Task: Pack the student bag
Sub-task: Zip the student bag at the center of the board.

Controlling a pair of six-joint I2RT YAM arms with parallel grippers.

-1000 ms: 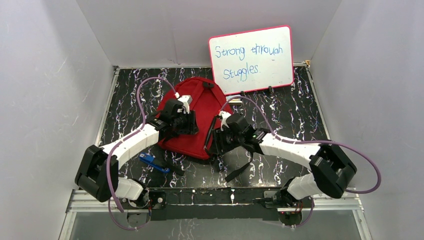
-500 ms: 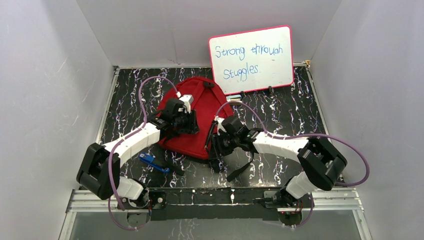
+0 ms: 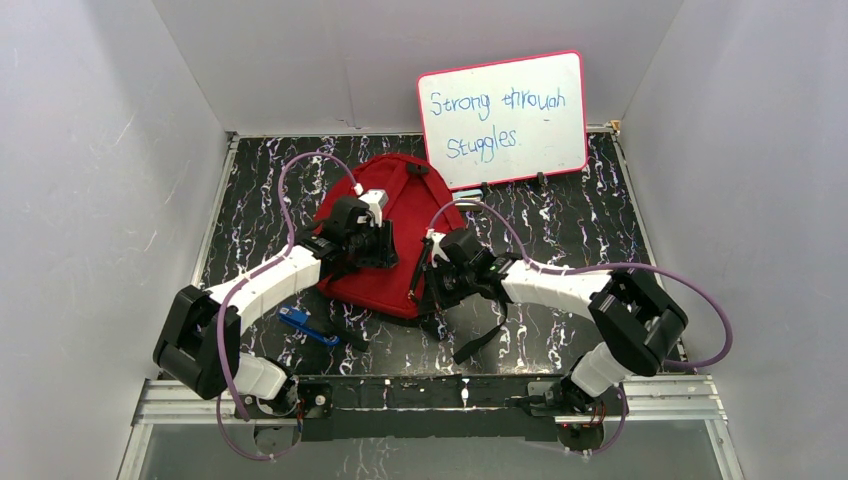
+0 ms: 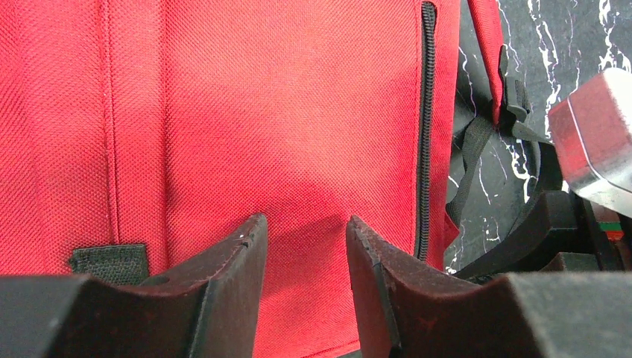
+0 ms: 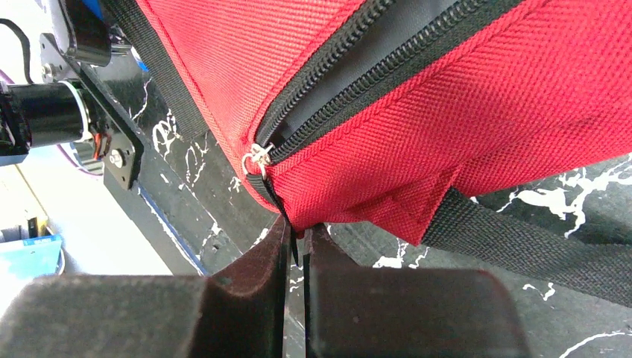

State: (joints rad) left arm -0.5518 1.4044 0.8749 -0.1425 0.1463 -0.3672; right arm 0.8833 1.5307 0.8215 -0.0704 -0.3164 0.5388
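1. The red backpack (image 3: 400,200) lies flat on the dark marbled desk (image 3: 570,215), near the middle and towards the back, just in front of a whiteboard (image 3: 503,118) with blue handwriting.
2. The left arm (image 3: 265,285) reaches over the backpack from the left. Its wrist sits above the red fabric.
3. The left fingers (image 4: 231,298) stand apart with a clear gap and nothing between them. They point down at a plain stretch of red cloth, but whether the tips touch it cannot be told.
4. In the left wrist view, a closed black zipper (image 4: 425,127) runs up the cloth just right of the fingers. A small black patch (image 4: 108,259) sits to their left.
5. The right arm (image 3: 550,285) comes in from the right to the near right edge of the backpack.
6. The right fingers (image 5: 253,291) are pressed nearly together on the thin black zipper pull (image 5: 264,186). It hangs from the silver slider at the corner of the backpack and runs down between them.
7. Beyond that slider the zipper (image 5: 358,67) is parted, showing grey lining.
8. A black strap (image 5: 522,239) lies on the desk beside that corner.
9. A small blue object (image 3: 297,320) lies on the desk near the left arm, apart from the backpack.
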